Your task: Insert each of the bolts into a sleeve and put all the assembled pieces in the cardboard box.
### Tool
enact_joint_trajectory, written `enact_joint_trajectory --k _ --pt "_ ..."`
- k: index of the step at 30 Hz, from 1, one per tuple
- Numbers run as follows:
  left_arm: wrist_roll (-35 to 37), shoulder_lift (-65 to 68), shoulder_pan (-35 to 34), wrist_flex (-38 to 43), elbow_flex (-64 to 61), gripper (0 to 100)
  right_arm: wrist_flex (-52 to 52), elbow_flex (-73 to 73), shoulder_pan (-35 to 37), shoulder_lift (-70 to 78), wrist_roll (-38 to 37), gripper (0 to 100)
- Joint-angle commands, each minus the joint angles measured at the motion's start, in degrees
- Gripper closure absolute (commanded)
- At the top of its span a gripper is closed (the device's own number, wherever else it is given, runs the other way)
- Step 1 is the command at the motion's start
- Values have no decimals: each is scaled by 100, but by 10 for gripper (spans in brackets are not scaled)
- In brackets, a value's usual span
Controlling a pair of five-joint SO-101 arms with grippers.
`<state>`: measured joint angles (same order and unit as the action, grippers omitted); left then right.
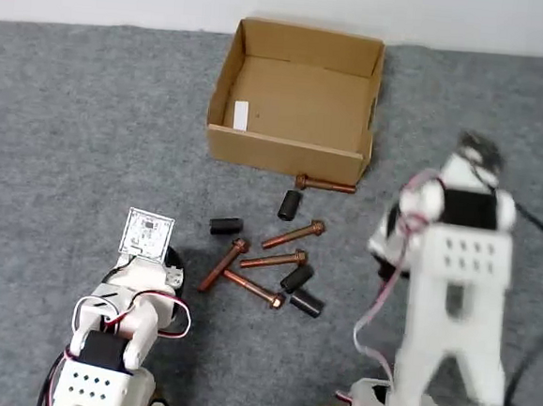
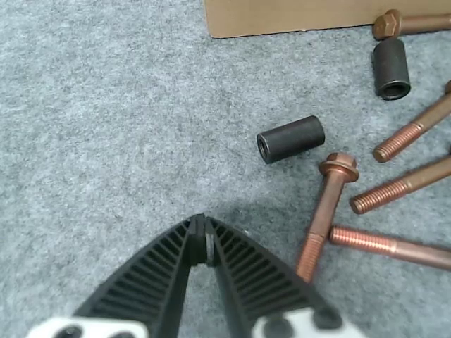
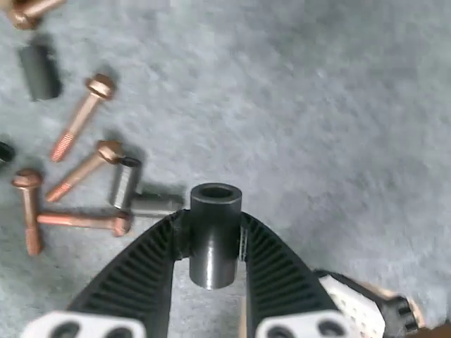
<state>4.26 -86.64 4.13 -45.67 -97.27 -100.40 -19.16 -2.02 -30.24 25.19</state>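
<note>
Squeezing a sleeve (image 3: 215, 232) in the right fingers (image 3: 173, 243), with the left fingers (image 2: 201, 232) shut and empty, so next probably grab the near bolt (image 2: 323, 215) and push it in.

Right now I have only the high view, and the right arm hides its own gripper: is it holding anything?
Observer: Yes. The right gripper is shut on a black sleeve, clamped across its barrel.
Operator: Is there a bolt in that sleeve?
Observer: No. The end facing the wrist camera is open and hollow.
Operator: And the left gripper?
Observer: The left gripper is shut and empty, over the grey carpet, with a bolt lying just beside its tips.
</note>
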Motion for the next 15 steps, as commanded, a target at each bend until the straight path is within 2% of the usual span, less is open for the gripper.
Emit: enact_joint_trajectory --k 1,7,15 --pt "-26 -35 18 -26 40 994 -215 -730 -611 -1314 -211 991" --pt "-18 -35 9 -26 40 994 -215 -1793 -1393 -3064 -554 991" --pt "0 -53 132 -35 57 994 57 -2207 -1543 -4145 -360 991"
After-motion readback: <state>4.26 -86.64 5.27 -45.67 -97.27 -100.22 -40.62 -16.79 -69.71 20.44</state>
